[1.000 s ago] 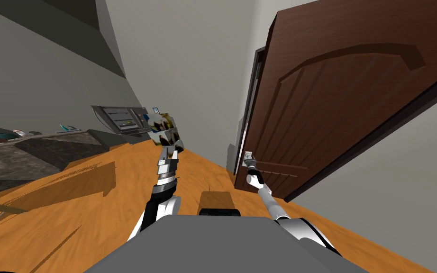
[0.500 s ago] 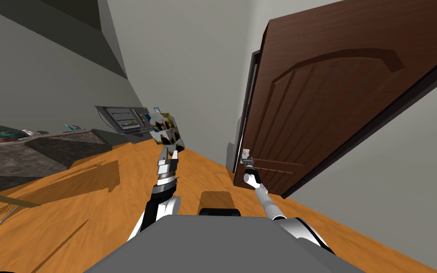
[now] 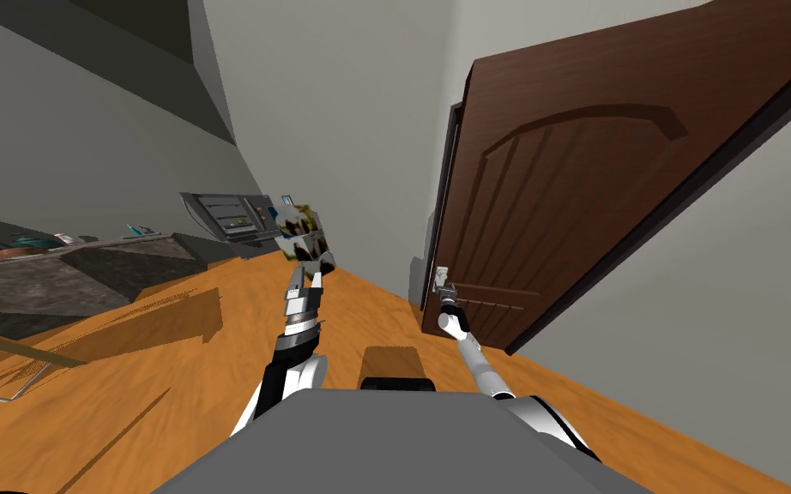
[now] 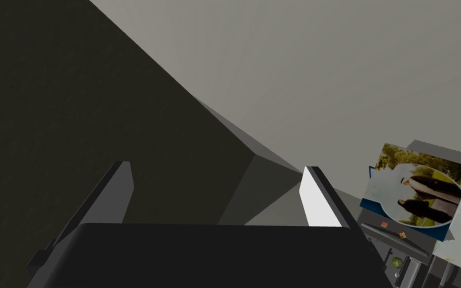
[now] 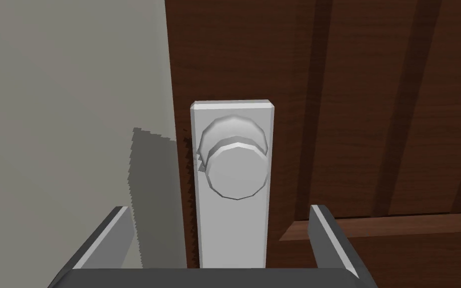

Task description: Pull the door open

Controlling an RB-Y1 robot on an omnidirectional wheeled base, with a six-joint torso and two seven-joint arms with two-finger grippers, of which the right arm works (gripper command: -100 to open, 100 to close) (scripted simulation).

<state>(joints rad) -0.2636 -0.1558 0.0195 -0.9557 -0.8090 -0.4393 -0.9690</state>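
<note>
The dark brown panelled door [image 3: 574, 197] stands at the right, its latch edge a little out from the dark frame [image 3: 443, 171]. A grey round knob [image 5: 235, 170] sits on a pale plate [image 5: 232, 235] near that edge, and the knob [image 3: 442, 275] appears small in the head view. My right gripper [image 5: 219, 217] is open just short of the knob, one finger on each side of the plate and touching nothing. The right gripper [image 3: 445, 290] reaches out on a straight arm. My left gripper [image 3: 308, 279] is open and empty, held out forward over the floor; its fingers [image 4: 319, 197] stand apart.
Orange wooden floor [image 3: 214, 377] runs ahead. A dark counter [image 3: 59, 274] with small items lies at the left, with a grey appliance [image 3: 226, 214] behind it. A cube covered in photos [image 3: 301, 230] stands beyond the left gripper. Grey wall [image 3: 711, 326] flanks the door on the right.
The whole head view has shifted, so I have moved: the door's top now sits further left and lower in it. My right gripper stays at the knob, still open. The left arm holds its pose.
</note>
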